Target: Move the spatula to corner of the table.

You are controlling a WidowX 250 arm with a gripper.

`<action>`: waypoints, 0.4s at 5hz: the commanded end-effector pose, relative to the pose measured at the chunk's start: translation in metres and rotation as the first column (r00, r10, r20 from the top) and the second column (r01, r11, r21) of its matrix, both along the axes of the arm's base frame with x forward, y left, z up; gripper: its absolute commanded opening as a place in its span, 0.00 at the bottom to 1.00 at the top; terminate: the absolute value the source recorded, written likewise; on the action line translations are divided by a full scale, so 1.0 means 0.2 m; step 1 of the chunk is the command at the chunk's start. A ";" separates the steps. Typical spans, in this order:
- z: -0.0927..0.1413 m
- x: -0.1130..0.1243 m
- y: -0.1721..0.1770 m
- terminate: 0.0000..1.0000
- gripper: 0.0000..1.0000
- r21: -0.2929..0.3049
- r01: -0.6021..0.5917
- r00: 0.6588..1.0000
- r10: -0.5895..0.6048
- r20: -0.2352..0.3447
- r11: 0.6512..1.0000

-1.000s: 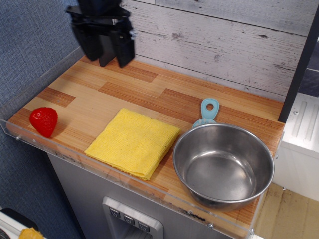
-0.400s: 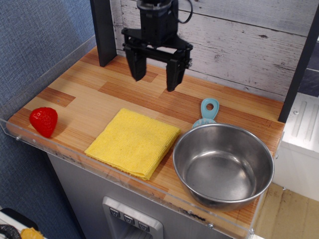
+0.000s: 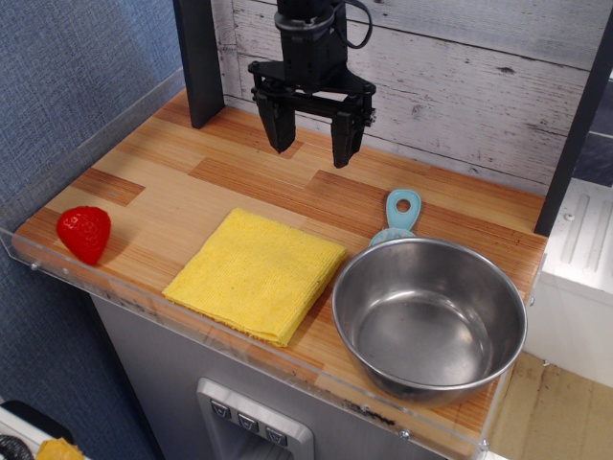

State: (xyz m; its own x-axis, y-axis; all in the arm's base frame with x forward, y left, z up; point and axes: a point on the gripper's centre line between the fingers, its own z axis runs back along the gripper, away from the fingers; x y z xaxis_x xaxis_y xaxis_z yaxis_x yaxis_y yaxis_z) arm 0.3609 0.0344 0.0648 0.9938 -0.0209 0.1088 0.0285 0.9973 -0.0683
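The light-blue spatula [image 3: 399, 215] lies on the wood-plank table [image 3: 192, 182] at the right. Its handle with the hole points toward the back wall. Its head is mostly hidden behind the rim of the steel bowl [image 3: 429, 317]. My black gripper [image 3: 311, 150] hangs open and empty above the back middle of the table. It is to the left of and behind the spatula, well apart from it.
A yellow folded cloth [image 3: 257, 272] lies at the front middle. A red strawberry [image 3: 84, 233] sits at the front left corner. A dark post [image 3: 198, 57] stands at the back left. A clear acrylic rim [image 3: 239, 347] edges the table.
My gripper has moved from the back left corner rightward to the back middle, then shifted slightly further right and toward the wall. The objects have not moved.
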 end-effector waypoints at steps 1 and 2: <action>0.09 0.02 -0.18 0.00 1.00 -0.008 0.190 0.976 -0.188 0.106 0.982; 0.13 0.00 -0.29 0.00 1.00 -0.007 0.250 0.964 -0.248 0.098 0.968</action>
